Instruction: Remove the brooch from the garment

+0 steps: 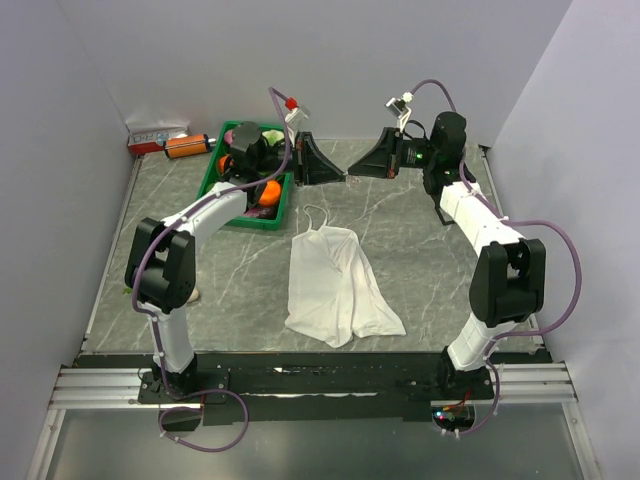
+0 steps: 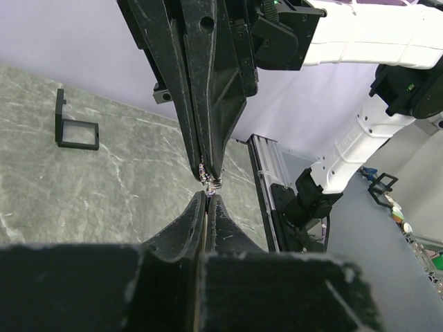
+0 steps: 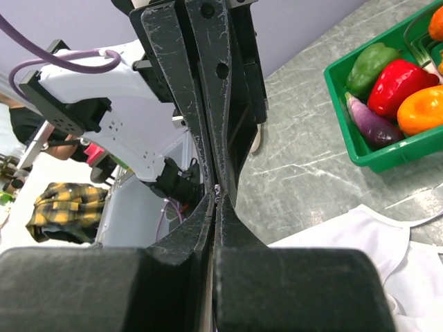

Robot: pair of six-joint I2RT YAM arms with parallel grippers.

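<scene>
Brooch [image 2: 211, 181]: we are seeing a tiny, sparkly, bumpy speck up in the air, right where the two gripper tips are meeting, well apart from the white cloth.
Right gripper [image 3: 216, 202]: its black, scratched, pointy fingers are pressing tight together, and the brooch seems to be sitting pinched at their tip.
Left gripper [image 2: 208, 200]: its black fingers are squeezing closed too, with the tip just touching the brooch.
Garment [image 1: 335, 285]: a thin, soft, wrinkly white top with skinny straps is lying flat on the table, well apart from both grippers.
Table [image 1: 420, 260]: it is looking smooth and grey, like stone with pale lines.
Green tray [image 3: 360, 155]: this hard plastic box is holding shiny peppers [image 3: 405, 83] and a purple eggplant [image 3: 374, 124].
In the way: the dark fingers are hiding most of the brooch, and the left arm is covering part of the tray.
</scene>
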